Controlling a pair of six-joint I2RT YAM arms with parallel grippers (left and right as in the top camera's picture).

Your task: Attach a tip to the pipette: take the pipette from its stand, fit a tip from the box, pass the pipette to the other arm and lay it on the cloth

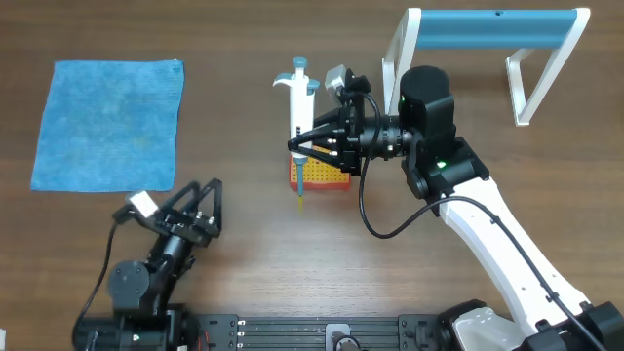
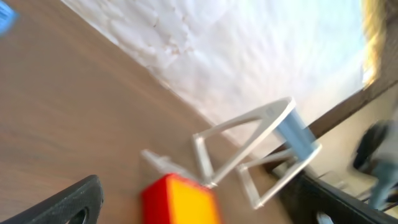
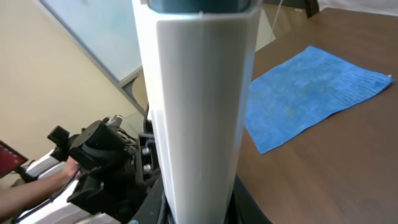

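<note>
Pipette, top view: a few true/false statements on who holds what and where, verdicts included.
1. The right pincer grips the pipette. True.
2. The pipette lies on the blue cloth. False: it is held up near the tip box, well away from the cloth.
3. The stand holds no pipette. True.
4. The left pincer holds the tip box. False: it is open, apart from the box, and holds nothing.

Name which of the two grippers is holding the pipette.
The right gripper: it is shut on the white pipette, by the tip box. The left gripper is open and empty, back near its own base.
</note>
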